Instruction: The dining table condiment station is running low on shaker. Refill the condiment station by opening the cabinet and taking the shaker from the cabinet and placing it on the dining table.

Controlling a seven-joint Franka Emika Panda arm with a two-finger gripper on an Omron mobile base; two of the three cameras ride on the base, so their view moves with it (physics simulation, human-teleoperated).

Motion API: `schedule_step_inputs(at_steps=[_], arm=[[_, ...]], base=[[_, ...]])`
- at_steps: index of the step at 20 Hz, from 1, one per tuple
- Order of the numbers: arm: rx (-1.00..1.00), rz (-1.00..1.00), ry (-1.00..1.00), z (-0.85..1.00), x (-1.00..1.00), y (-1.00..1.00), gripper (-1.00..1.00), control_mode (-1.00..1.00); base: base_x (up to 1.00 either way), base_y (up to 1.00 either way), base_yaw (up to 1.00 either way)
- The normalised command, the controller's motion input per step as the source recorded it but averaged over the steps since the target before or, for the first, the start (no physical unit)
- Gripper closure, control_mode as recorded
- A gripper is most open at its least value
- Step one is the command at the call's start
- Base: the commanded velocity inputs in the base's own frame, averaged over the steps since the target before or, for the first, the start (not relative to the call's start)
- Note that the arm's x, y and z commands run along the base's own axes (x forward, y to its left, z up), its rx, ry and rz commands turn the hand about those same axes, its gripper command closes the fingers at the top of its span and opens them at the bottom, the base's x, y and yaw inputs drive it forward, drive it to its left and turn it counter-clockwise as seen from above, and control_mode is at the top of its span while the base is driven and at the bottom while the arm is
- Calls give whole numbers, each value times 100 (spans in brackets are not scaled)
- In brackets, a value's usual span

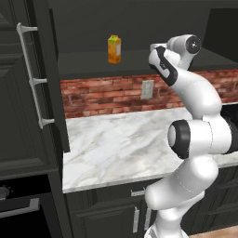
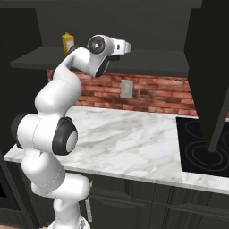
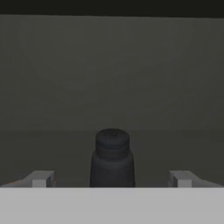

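A simulated kitchen with the upper cabinet (image 1: 42,93) open, its door swung out at the left of the left base view. The white arm reaches up into the cabinet's dark shelf. In the hand view, the black shaker (image 3: 112,159) stands upright at lower centre, directly ahead of the gripper (image 3: 112,178), whose 2 fingertips (image 3: 41,178) sit far apart on either side of it, not touching. This lines the shaker up between the fingers, probably for a grasp. An orange-yellow carton (image 1: 114,49) stands on the same shelf, at the upper middle of the left base view. Below lies a marble counter (image 1: 121,139) backed by red brick.
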Motion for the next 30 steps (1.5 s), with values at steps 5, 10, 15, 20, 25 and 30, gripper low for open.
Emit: schedule_step_inputs(at_steps=[5, 10, 15, 20, 25, 30], arm=[[0, 0, 0, -8, 3, 0, -100, -100], [0, 0, 0, -6, 7, 0, -100, -100], [0, 0, 1, -4, 15, 0, -100, -100], [0, 0, 0, 0, 12, 0, -100, -100], [0, 0, 0, -1, 8, 0, -100, -100], [0, 0, 1, -6, 11, 0, -100, -100]], base=[[0, 0, 0], [0, 0, 0], [0, 0, 0], [0, 0, 0], [0, 0, 0], [0, 0, 0]])
